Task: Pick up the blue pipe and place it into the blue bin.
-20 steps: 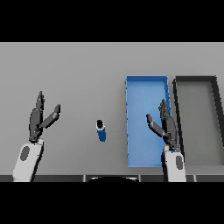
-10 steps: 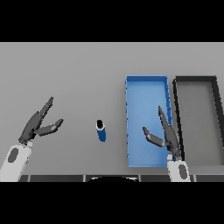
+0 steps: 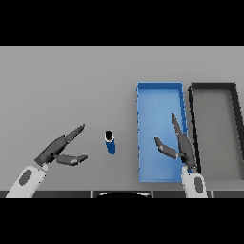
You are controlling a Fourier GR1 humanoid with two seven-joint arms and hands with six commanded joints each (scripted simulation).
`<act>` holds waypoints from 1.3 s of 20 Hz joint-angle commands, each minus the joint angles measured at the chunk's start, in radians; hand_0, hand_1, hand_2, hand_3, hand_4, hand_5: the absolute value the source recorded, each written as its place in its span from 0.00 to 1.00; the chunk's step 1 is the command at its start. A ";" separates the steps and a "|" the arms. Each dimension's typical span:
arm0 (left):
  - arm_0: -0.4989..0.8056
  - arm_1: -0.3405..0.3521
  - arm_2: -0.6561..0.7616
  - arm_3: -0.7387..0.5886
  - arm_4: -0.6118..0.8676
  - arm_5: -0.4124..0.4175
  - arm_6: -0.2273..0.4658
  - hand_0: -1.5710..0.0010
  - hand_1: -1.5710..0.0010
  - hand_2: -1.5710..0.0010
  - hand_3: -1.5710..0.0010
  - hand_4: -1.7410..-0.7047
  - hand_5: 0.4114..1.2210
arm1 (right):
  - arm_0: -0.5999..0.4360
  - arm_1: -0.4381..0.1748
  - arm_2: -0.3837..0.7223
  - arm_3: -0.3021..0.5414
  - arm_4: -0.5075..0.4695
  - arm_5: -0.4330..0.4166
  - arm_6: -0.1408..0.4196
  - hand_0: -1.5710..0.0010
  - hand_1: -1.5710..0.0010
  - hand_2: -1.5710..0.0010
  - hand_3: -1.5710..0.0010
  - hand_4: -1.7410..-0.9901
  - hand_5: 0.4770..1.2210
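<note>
The blue pipe stands upright on the grey table, a short cylinder with a dark top. To its right lies the blue bin, a long tray with nothing in it. My left hand hovers left of the pipe, fingers straight and pointing toward it, thumb spread below; a gap separates it from the pipe. My right hand is over the near right part of the bin, fingers straight, thumb out to the left, holding nothing.
A dark grey bin of the same shape sits right beside the blue bin. The grey table stretches out to the left and far side.
My left hand has swung lower and turned its fingers toward the pipe. My right hand has drawn slightly nearer the table's front edge. The pipe has not moved.
</note>
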 commanded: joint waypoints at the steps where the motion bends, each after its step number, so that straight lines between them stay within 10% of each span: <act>1: 0.002 -0.020 -0.025 -0.009 -0.028 0.010 -0.001 1.00 1.00 1.00 1.00 0.55 0.10 | 0.014 0.005 0.007 -0.006 0.004 0.000 -0.005 1.00 1.00 1.00 1.00 0.71 0.18; 22: -0.199 -0.392 -0.164 0.321 -0.171 0.037 -0.027 1.00 1.00 1.00 1.00 0.51 0.15 | 0.059 0.013 0.006 -0.057 -0.007 -0.003 0.019 1.00 1.00 1.00 1.00 0.71 0.17; 26: -0.203 -0.442 -0.159 0.331 -0.160 0.069 -0.025 0.94 0.83 0.77 0.86 0.41 0.30 | 0.064 0.008 0.001 -0.059 -0.008 -0.003 0.026 1.00 1.00 1.00 1.00 0.72 0.17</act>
